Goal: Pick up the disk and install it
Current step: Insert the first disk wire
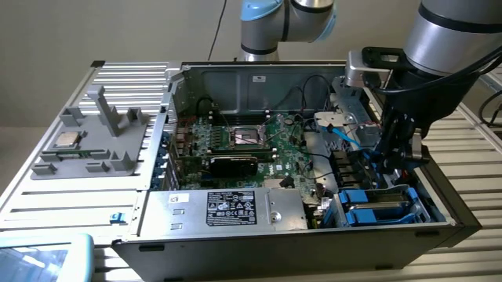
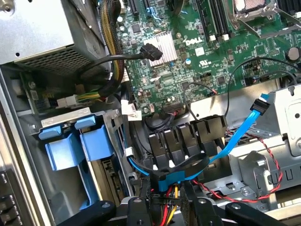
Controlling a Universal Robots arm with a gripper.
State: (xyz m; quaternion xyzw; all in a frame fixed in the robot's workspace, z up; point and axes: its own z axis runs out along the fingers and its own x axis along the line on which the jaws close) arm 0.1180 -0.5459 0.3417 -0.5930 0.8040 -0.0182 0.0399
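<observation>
Deep in the open computer case (image 1: 274, 244), close to the drive bay.
Exterior view, right of centre: gripper (image 1: 400, 160) down among the cables (image 1: 349, 140), open or closed impossible to tell; lower right: disk (image 1: 377, 205) seated in the corner bay. Wrist view: disk (image 2: 96, 143) standing apart from the gripper (image 2: 169, 214), cables between.

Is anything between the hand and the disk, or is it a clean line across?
Yes, cabling. The hand sits over a knot of cables: a blue flat one plus black, red and yellow leads. The disk, in its blue carrier, already sits in the drive bay beside them, past its metal wall.
</observation>
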